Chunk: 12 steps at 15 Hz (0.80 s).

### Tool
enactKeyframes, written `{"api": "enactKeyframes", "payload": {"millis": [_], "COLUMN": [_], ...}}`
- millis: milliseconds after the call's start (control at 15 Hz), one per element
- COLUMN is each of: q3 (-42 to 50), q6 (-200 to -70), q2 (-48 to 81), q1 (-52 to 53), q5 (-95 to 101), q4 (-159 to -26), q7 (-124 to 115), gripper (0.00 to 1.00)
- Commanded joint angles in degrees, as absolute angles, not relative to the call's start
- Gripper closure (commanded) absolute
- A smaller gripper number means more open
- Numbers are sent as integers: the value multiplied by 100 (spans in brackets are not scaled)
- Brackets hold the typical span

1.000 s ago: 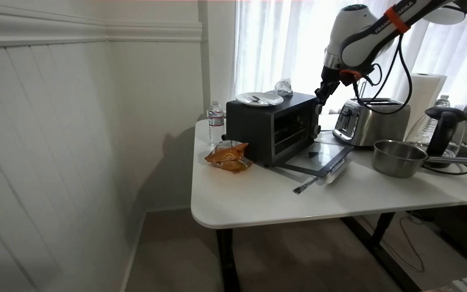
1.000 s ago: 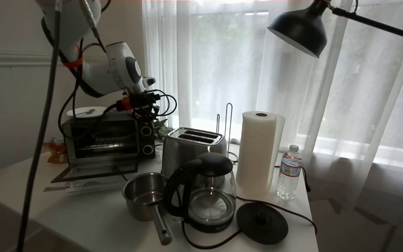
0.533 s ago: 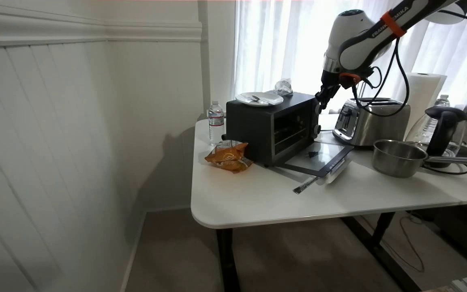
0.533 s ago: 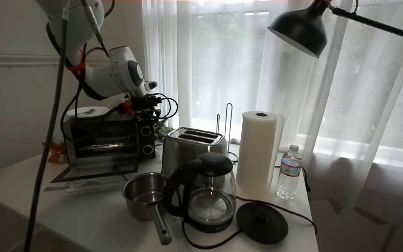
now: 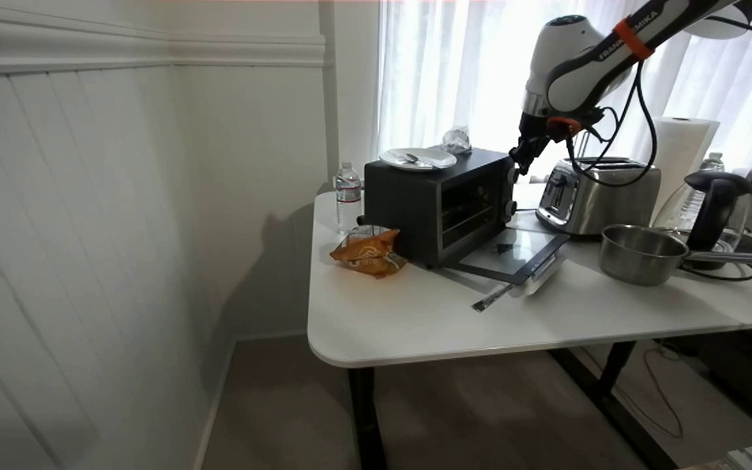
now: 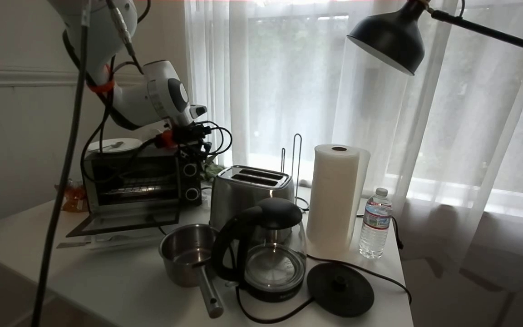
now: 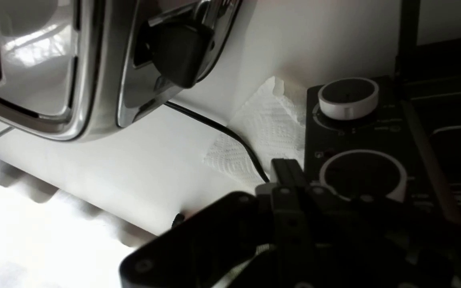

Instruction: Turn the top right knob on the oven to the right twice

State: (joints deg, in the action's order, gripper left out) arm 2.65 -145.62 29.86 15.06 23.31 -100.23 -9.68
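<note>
The black oven (image 5: pixel 402 209) stands with its door open. It also shows in an exterior view (image 6: pixel 191 184). Two round knobs sit one above the other on its right panel. The upper visible knob (image 6: pixel 189 170) shows in the wrist view (image 7: pixel 361 174) as the larger, nearer ring. The lower knob (image 6: pixel 192 194) also shows in the wrist view (image 7: pixel 348 96). My gripper (image 7: pixel 287 162) is shut with its fingertips together and nothing between them. It is beside the upper knob, and its dark linkage hides that knob's near edge. I cannot tell if they touch.
A chrome toaster (image 6: pixel 248 195) stands to the oven's right. A plate (image 5: pixel 418 159) and a crumpled clear wrap (image 5: pixel 457 140) lie on the oven. The lowered glass door (image 5: pixel 513 254), a saucepan (image 5: pixel 642 254) and a kettle (image 6: pixel 273 268) are in front. Arm cables hang near the oven.
My gripper has stayed beside the oven's knob panel over the last second. In the last half second it has shifted only slightly toward the toaster side.
</note>
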Motion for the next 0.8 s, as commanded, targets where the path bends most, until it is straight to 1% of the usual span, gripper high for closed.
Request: {"api": "enactKeyframes", "payload": {"millis": [0, 467, 733], "q3": [416, -45, -355], "q6": [-14438, -13499, -13344], "q2": [2910, 2391, 2365], "q1": [1556, 1432, 1291], "q5": [2394, 2021, 1695], "q4": [-9889, -10086, -10065], "q7": [-1220, -669, -255], "gripper": [100, 100, 100]}}
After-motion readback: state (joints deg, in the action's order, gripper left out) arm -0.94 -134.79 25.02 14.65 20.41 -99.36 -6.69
